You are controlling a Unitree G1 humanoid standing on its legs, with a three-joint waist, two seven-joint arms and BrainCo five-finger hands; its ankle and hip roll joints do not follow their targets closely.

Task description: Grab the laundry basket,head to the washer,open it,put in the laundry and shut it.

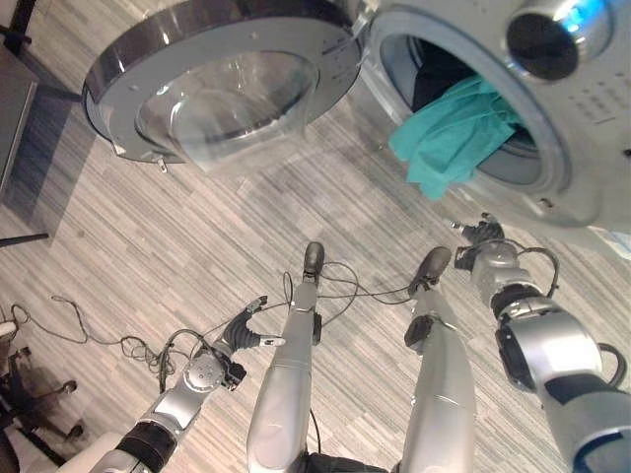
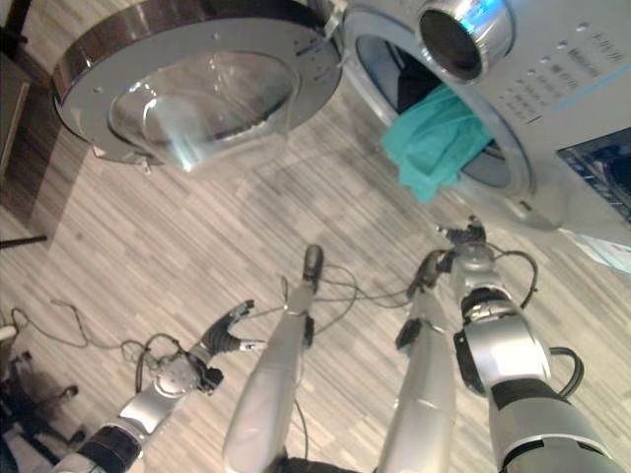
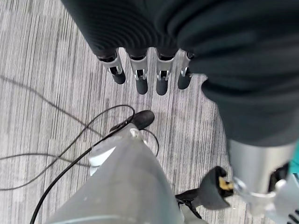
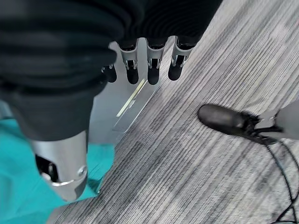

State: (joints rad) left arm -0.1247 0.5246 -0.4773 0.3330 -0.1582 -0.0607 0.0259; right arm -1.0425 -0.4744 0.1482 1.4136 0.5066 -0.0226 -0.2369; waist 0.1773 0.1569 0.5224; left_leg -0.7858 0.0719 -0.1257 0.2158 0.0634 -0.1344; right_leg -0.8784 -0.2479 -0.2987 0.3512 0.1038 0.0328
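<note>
The silver washer (image 1: 592,128) stands at the upper right. Its round glass door (image 1: 222,84) is swung wide open to the left. A teal cloth (image 1: 454,133) hangs out over the lower rim of the drum opening, partly inside. My right hand (image 1: 483,241) hovers just below that cloth by the washer front, fingers (image 4: 152,70) relaxed and holding nothing; the teal cloth (image 4: 18,186) shows beside it. My left hand (image 1: 242,335) hangs low at the lower left above the floor, fingers (image 3: 140,81) straight and empty.
Striped grey wood floor runs under the open door. A dark cabinet (image 1: 20,108) stands at the upper left edge. An office chair's wheeled base (image 1: 30,394) sits at the lower left.
</note>
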